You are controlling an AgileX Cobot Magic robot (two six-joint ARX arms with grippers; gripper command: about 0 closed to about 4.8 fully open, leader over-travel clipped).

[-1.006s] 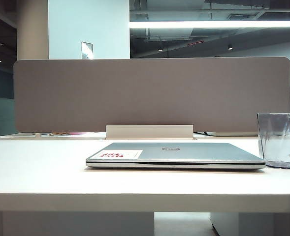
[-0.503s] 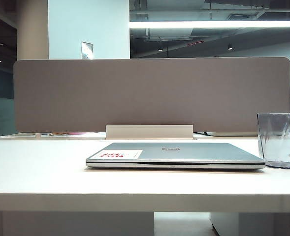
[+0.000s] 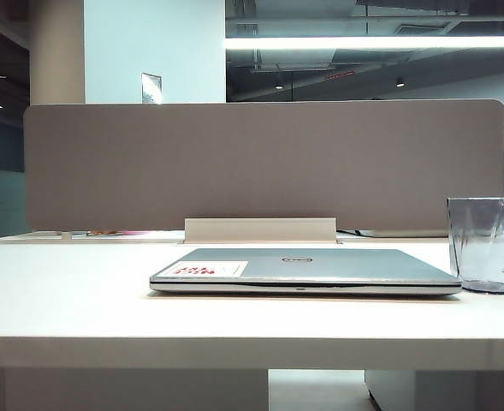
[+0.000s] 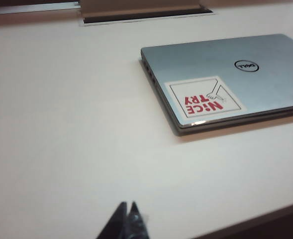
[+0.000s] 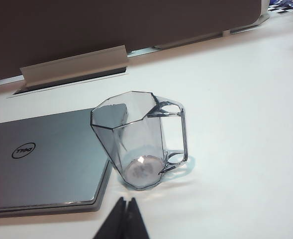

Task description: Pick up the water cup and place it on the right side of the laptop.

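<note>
Laptop (image 3: 305,270) lies shut on the white desk (image 3: 72,300), lid up w/ dark oval logo and a white sticker (image 4: 205,97) w/ red letters near one corner. Cup (image 5: 136,139) stands upright just beside laptop's right edge, handle turned away from laptop; nothing grips it. Right gripper (image 5: 125,219) hovers near the cup on the desk-edge side, jaws pressed together, empty. Left gripper (image 4: 126,221) hangs over bare desk off the laptop's sticker corner, tips together, holding nothing.
</note>
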